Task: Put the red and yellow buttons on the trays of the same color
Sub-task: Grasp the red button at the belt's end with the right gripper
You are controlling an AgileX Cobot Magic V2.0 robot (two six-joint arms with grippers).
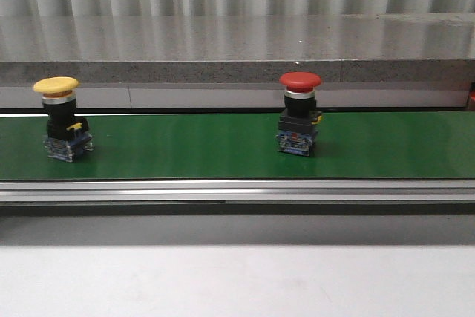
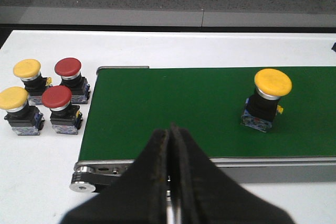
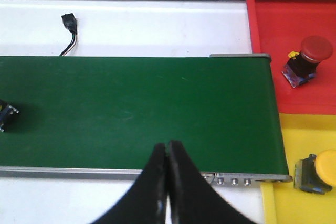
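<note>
Two buttons stand upright on the green belt: a yellow button at the left and a red button right of the middle. The left wrist view shows the yellow button on the belt, ahead of my left gripper, which is shut and empty. My right gripper is also shut and empty, over the belt's near edge. Past the belt's end lie a red tray holding an upright red button and a yellow tray holding an upright yellow button.
Beside the belt's other end, on the white table, stand two yellow spare buttons and two red ones. A black cable plug lies beyond the belt. A grey ledge runs behind it.
</note>
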